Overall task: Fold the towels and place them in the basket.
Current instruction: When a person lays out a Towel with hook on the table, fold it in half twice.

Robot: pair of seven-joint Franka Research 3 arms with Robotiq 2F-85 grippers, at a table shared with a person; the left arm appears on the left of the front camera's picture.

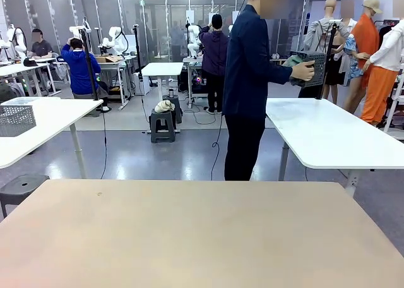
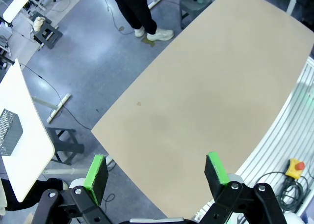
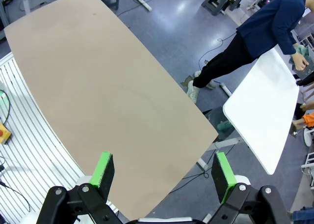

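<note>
A bare beige tabletop [image 1: 189, 237] lay in the foreground, and beyond it a glossy grey floor [image 1: 145, 158] shone with pale reflections. A white-topped table stood at the left [image 1: 44, 120] and another at the right [image 1: 334, 136], with a smaller white table [image 1: 162, 69] farther back, a dark step stool [image 1: 162, 125] before it and a second dark stool [image 1: 19, 187] near the beige table's left corner. Glass partitions [image 1: 158, 16] in pale frames closed the far end, and black cables [image 1: 201, 117] trailed over the floor
</note>
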